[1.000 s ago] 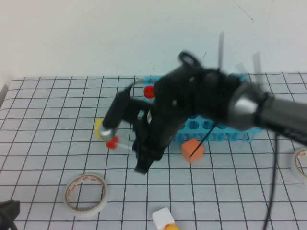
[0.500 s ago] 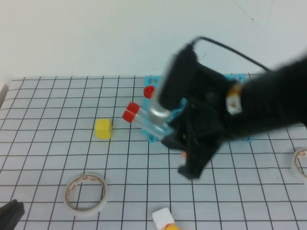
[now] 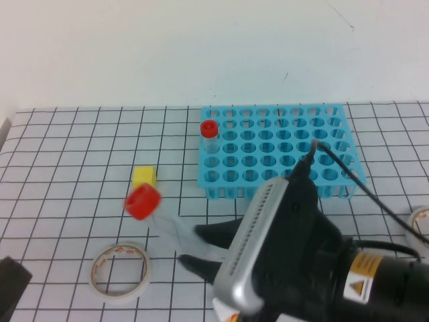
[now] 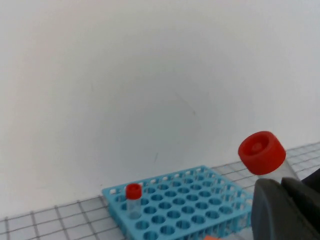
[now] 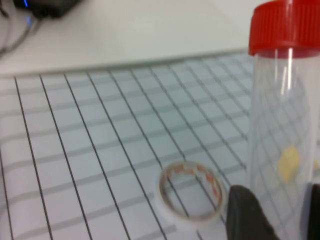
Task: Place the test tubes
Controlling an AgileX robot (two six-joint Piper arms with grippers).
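Note:
A clear test tube with a red cap (image 3: 143, 201) hangs tilted above the table's near left, with my right gripper (image 3: 200, 248) shut on its lower body. In the right wrist view the tube (image 5: 280, 125) stands between the two dark fingers (image 5: 245, 215). The left wrist view also shows its cap (image 4: 261, 152) above dark fingers. The blue rack (image 3: 315, 141) stands at the back centre, with one red-capped tube (image 3: 209, 131) upright in a hole near its far left corner. Only a dark edge of my left gripper (image 3: 10, 292) shows at the near left corner.
A yellow cube (image 3: 144, 176) lies left of the rack. A tape roll (image 3: 120, 270) lies flat at the near left, and a second roll (image 3: 421, 221) at the right edge. A white and yellow block (image 3: 224, 310) peeks out under the right arm.
My right arm has swung from in front of the rack back toward the near side, carrying the tube. The rack is now uncovered and the orange cube is hidden behind the arm.

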